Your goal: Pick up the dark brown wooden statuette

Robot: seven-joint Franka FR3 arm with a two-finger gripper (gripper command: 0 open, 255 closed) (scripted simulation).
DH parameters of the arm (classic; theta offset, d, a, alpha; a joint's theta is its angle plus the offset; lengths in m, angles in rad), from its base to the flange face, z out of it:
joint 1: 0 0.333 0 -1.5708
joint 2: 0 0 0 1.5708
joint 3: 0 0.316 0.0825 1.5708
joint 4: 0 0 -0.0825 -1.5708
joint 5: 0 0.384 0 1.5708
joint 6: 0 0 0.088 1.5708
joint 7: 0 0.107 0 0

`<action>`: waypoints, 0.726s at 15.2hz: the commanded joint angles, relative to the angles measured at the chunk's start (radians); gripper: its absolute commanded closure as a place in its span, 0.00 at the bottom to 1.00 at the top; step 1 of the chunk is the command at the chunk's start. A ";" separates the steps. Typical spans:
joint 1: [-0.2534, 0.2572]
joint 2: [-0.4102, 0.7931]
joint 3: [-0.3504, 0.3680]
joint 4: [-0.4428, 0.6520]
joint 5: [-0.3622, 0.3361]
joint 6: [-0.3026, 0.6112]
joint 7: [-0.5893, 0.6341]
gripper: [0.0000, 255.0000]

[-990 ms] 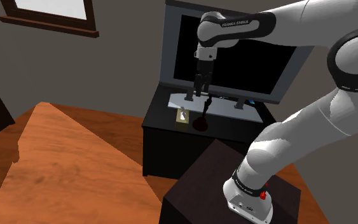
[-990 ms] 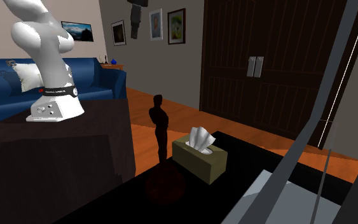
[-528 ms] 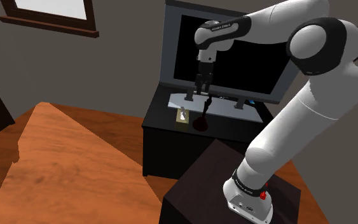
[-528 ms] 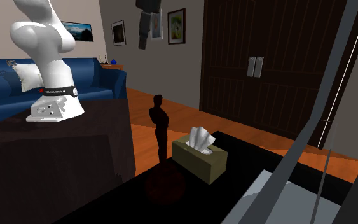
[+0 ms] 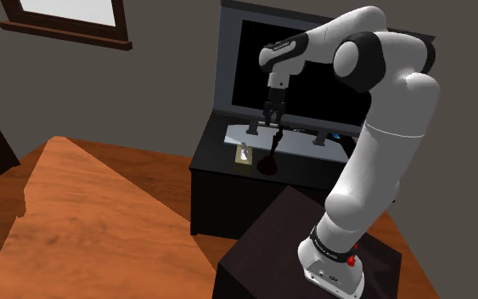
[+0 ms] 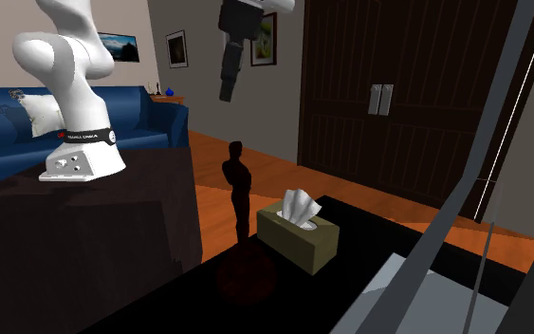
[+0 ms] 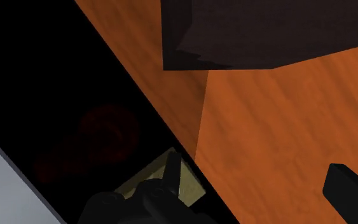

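Observation:
The dark brown statuette point(image 6: 235, 194), a slim standing figure on a round base, stands upright on the black cabinet top point(image 6: 208, 304). In the shoulder view the statuette point(image 5: 271, 158) is a dark shape just below my gripper point(image 5: 273, 116). My gripper point(image 6: 227, 83) hangs open well above the figure's head, touching nothing. In the wrist view the statuette point(image 7: 105, 136) shows from above as a dim reddish shape, off to the side of the open gripper point(image 7: 241, 207); the right finger point(image 7: 352, 192) stands far from the other one.
An olive tissue box point(image 6: 299, 235) with white tissue sits close beside the statuette. A large dark TV point(image 5: 313, 76) on a grey foot point(image 5: 262, 140) stands behind them. Orange wood floor point(image 7: 285, 127) lies past the cabinet edge. My dark stand point(image 6: 75, 237) is nearby.
The arm's elbow has swung over and the gripper has come down toward the statuette, drifting to the second exterior view's right. Statuette and tissue box have not moved.

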 commanded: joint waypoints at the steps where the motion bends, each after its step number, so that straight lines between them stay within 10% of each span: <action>1: -0.029 0.074 -0.015 0.059 0.026 -0.006 -0.031 0.00; 11: -0.221 0.492 -0.027 0.489 0.160 -0.123 -0.118 0.00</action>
